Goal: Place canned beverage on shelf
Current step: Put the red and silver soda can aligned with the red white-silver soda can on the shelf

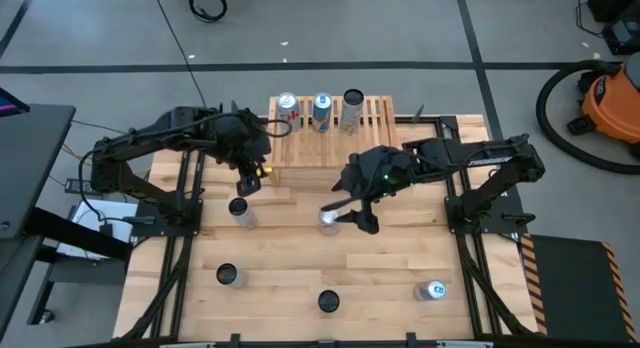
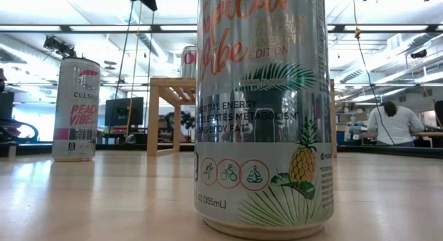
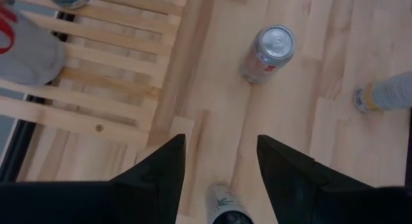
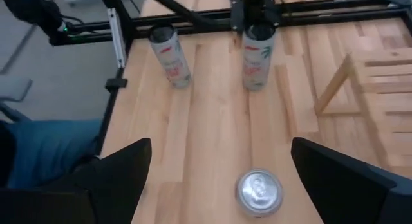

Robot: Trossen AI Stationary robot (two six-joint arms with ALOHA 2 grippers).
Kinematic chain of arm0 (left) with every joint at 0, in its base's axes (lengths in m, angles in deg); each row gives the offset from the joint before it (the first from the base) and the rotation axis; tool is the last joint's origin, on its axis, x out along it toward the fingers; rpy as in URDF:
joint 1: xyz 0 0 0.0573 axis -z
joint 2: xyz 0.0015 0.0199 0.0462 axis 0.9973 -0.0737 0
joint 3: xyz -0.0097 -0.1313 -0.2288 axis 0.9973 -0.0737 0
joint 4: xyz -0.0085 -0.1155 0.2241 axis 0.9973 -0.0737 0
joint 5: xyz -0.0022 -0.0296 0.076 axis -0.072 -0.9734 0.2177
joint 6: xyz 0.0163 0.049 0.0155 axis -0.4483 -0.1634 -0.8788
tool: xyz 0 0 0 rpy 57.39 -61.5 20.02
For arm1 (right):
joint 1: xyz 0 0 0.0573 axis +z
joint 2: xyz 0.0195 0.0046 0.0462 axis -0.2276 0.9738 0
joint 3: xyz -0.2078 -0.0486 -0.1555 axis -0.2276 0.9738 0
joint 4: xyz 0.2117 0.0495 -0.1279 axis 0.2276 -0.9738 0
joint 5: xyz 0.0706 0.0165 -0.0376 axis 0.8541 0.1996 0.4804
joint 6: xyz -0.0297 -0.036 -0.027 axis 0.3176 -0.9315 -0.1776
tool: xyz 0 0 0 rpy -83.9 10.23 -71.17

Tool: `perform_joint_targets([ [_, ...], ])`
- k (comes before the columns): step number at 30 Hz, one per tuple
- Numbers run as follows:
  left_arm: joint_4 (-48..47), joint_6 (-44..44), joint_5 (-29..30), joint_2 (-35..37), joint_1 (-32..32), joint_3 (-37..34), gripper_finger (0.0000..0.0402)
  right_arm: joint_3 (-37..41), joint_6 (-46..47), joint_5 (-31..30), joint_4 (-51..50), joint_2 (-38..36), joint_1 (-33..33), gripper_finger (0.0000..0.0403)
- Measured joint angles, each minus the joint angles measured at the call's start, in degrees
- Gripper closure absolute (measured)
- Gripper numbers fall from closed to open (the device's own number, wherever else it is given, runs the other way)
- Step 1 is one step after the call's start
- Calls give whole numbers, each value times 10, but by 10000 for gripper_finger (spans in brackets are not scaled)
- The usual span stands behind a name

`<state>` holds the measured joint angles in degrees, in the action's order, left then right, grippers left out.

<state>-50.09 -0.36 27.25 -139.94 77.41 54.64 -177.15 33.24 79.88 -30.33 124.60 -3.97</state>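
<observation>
Two claws, both spread and holding nothing. Right claw (image 1: 345, 216): fingers wide apart, hanging above a silver can (image 1: 329, 221) that stands upright at mid-desk; in the right wrist view that can (image 4: 259, 191) lies between the two fingers but below them, not yet gripped. Left claw (image 1: 248, 183): released, poised just off the front left corner of the shelf (image 1: 375, 123), with another upright can (image 1: 240, 210) on the desk just in front of it. Shelf: light-wood slatted rack at the far edge of the desk (image 1: 280, 278); three cans stand in a row on its left and middle slats (image 1: 321, 110), the right-hand slats bare. Remaining on the desk: five cans in all, namely the two beneath the claws, two upright near the front edge (image 1: 228, 276) (image 1: 329, 301), and one toward the front right corner (image 1: 432, 290). Progress, as judged: three placed, five to go, with the right claw's can apparently next. Clearance: open boards between the mid-desk can and the shelf; bare slats on the right give a landing spot away from the placed cans; the shelf's front rim must be cleared by lifting; the left arm sits near the shelf's left end, so a rightward approach looks freer.
</observation>
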Motion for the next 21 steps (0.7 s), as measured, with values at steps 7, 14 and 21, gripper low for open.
perform_joint_targets([
  [7,-4,-28,0,3,9,0,209,76,-13,-37,30,15,-1,20],
  [14,1,-34,22,43,5,-66,209,165,-13,-40,112,24,-17,21],
  [21,76,-24,22,125,5,-220,209,203,-33,-75,152,24,-19,21],
])
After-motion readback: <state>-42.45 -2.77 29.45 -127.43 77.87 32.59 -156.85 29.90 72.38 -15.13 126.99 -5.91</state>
